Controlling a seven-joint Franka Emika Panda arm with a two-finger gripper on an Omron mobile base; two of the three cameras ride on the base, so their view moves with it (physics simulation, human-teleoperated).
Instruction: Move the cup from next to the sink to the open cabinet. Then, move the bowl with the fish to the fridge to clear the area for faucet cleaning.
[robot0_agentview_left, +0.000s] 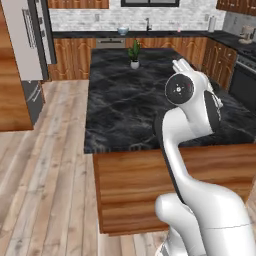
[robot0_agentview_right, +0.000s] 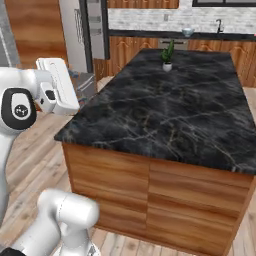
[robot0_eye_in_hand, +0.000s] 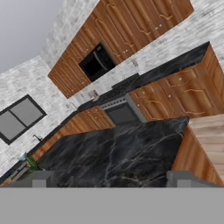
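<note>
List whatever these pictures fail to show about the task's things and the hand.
- Bowl: on the far counter in the left base view, too small to tell whether the fish lies in it.
- Faucet: a thin dark shape there; its lever is too small to see.
- Fridge: cut off by the top edge; its inside is hidden.
- Hand: in the hand view, fingertips stand wide apart, holding nothing.

No text, label, brand, number or sign can be read in any of the views. The fridge, the wooden cabinet fronts and the black marble island counter carry no lettering. The round dark cap on the arm's joint bears a few small pale marks, too small and blurred to read as letters.
</note>
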